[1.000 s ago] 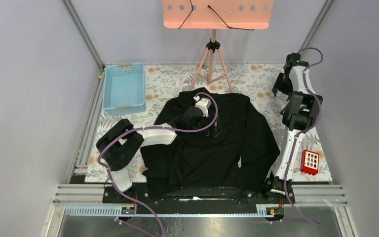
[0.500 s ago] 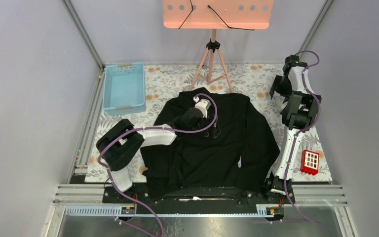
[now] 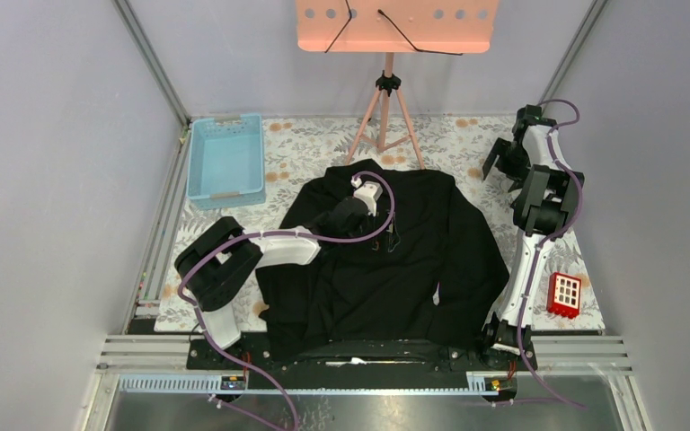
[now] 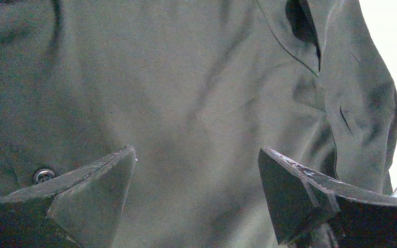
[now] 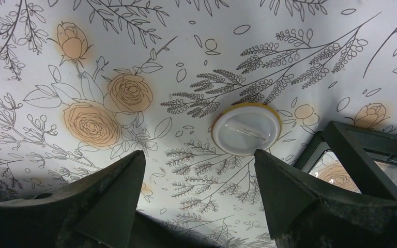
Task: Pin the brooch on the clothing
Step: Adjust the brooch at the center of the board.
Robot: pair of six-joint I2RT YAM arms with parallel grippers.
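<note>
The clothing (image 3: 386,260), a black button-front shirt, lies spread flat in the middle of the table. My left gripper (image 3: 384,235) hovers over its chest with the jaws wide open; in the left wrist view only dark fabric (image 4: 196,93) and a button (image 4: 43,175) lie under the left gripper (image 4: 196,150). The brooch (image 5: 246,129), a round white disc with a yellow rim and its pin side up, lies on the floral cloth at the far right. My right gripper (image 5: 199,153) stands open just short of it, holding nothing. In the top view the right gripper (image 3: 500,163) hides the brooch.
A blue basket (image 3: 226,160) sits at the back left. A pink tripod stand (image 3: 388,108) rises behind the shirt collar. A red and white block (image 3: 564,294) lies at the near right. A dark frame (image 5: 362,150) stands right of the brooch in the right wrist view.
My right gripper has shifted a little left and toward the near edge, and its jaws have spread wider. The left arm and the shirt have not moved.
</note>
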